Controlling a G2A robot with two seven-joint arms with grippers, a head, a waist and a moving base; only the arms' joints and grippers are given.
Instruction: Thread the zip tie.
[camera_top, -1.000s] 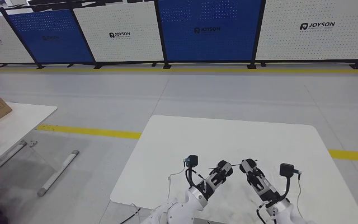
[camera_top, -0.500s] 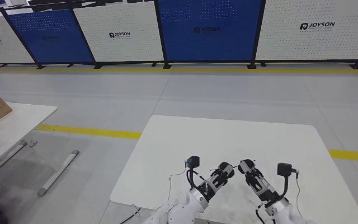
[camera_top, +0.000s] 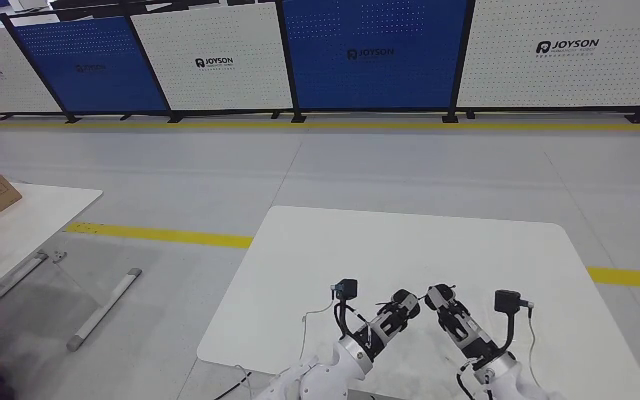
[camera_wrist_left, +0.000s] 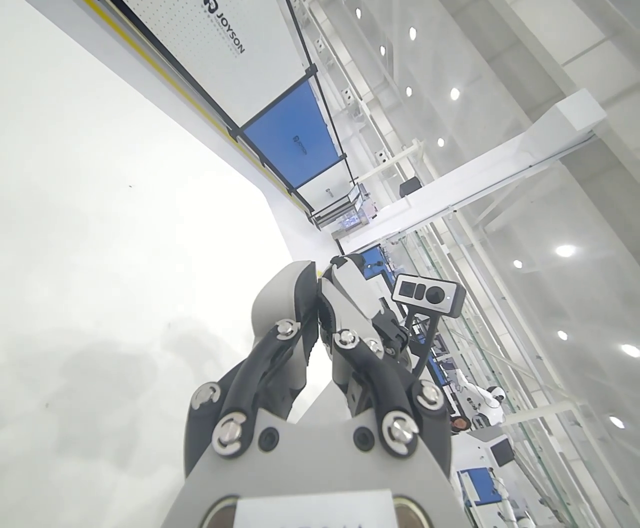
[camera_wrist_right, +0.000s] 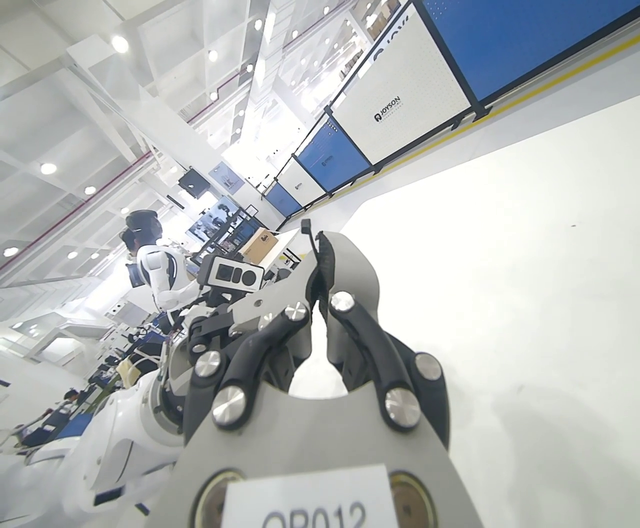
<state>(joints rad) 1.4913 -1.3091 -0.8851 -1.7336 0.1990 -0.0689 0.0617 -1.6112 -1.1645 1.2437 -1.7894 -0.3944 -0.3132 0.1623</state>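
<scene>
1. White table (camera_top: 400, 240), rounded corners.
2. Left gripper (camera_wrist_left: 317, 300): above the table's near edge, fingers pressed together; can't tell if anything's pinched.
3. Right gripper (camera_wrist_right: 320, 265): just beside it over the same edge, clamped on the zip tie (camera_wrist_right: 307, 231).
4. Zip tie: black, end pokes past the right fingertips, clear of the table top.

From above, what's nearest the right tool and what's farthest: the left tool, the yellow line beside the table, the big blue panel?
1. Left tool, right alongside.
2. Yellow line, on the floor.
3. Blue panel, at the far back.
</scene>
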